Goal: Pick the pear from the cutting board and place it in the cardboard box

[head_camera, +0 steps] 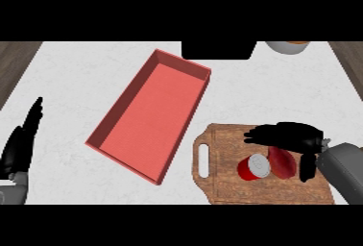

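The box (pixel 152 115) is a long, shallow red tray with low walls. It lies tilted on the white table (pixel 78 77), one short end toward the top of the view and the other toward the lower left. Its inside shows only the bare red floor.

The cutting board (pixel 227 187) is brown wood with a slot handle (pixel 203 160) on its left edge. It lies just right of the box's lower end, close to it but apart. On the board are two red things side by side: a red can (pixel 255 168) with a pale top, and a dark red item (pixel 282 162) touching its right side. This dark red item sits where the pear is expected, though its shape is partly hidden.

The right robot hand (pixel 287 135) is over the board's upper right part, fingers stretched out to the left above the dark red item and thumb down along its right side. Whether it grips the item cannot be told.

The left robot hand (pixel 21 144) rests at the left edge of the view, fingers straight and pointing up.

A white bowl (pixel 287 46) shows at the top edge. Bare table lies between the box and the left robot hand, and above the board.
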Available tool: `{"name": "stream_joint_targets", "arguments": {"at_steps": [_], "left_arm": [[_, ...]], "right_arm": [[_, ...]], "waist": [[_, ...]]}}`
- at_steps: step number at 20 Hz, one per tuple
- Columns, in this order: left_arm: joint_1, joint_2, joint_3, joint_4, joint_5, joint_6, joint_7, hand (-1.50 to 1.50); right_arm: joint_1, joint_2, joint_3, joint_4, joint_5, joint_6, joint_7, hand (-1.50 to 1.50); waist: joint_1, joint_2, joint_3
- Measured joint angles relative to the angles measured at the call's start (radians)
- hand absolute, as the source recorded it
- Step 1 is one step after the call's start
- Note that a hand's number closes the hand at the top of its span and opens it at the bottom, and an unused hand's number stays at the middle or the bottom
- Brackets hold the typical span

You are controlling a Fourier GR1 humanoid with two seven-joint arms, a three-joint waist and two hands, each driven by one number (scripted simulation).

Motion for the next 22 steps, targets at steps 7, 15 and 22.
{"name": "stream_joint_targets", "arguments": {"at_steps": [7, 15, 22], "left_arm": [[-0.040, 0.009, 0.033, 0.058, -0.004, -0.029, -0.023, 0.00], [-0.034, -0.003, 0.045, 0.054, -0.018, -0.033, -0.031, 0.00], [-0.041, -0.010, 0.042, 0.042, -0.025, -0.036, -0.019, 0.00]], "right_arm": [[0.017, 0.077, -0.064, 0.040, 0.060, -0.119, -0.009, 1.50], [-0.004, 0.154, -0.158, 0.071, 0.099, -0.272, -0.009, 1.50], [-0.093, 0.232, -0.302, 0.154, 0.108, -0.371, 0.251, 1.50]], "waist": [[-0.002, -0.002, -0.005], [-0.001, 0.000, -0.001], [0.004, 0.002, 0.000]]}}
